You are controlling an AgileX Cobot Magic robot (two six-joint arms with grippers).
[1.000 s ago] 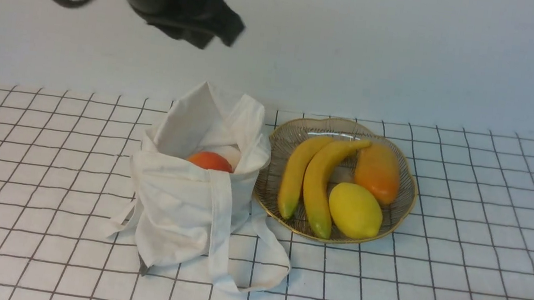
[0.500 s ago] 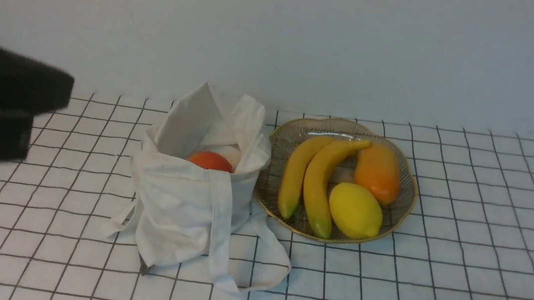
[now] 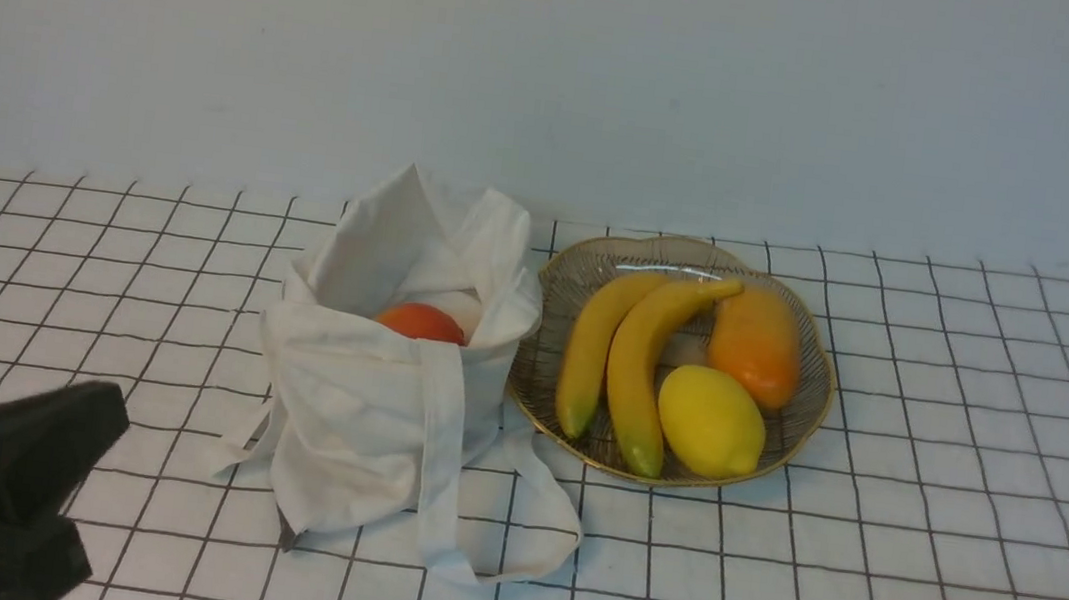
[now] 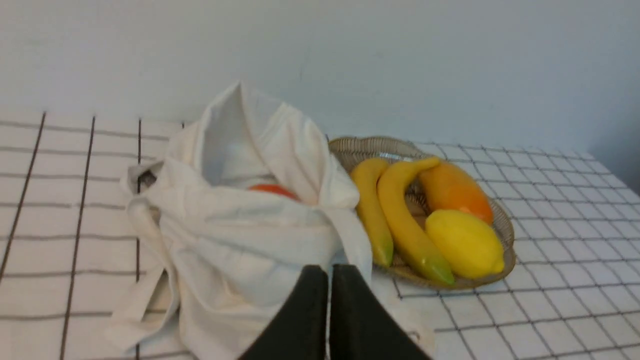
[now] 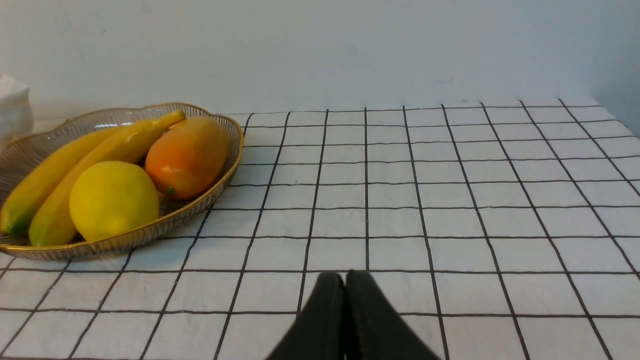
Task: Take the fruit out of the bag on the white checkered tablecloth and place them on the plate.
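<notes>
The off-white cloth bag stands open on the white checkered tablecloth. A round red-orange fruit shows inside its mouth, and also in the left wrist view. Right of the bag, the gold-rimmed plate holds two yellow bananas with green tips. My left arm is low at the near left, apart from the bag. My left gripper is shut and empty, in front of the bag. My right gripper is shut and empty over bare cloth, right of the plate.
The plate also holds a yellow lemon and an orange mango-like fruit. The bag's strap handles trail on the cloth toward me. A plain wall stands behind the table. The cloth's right edge shows in the right wrist view.
My left arm has swung from above the bag, past the far left, down to the near left corner. The bag, plate and fruit have not moved.
</notes>
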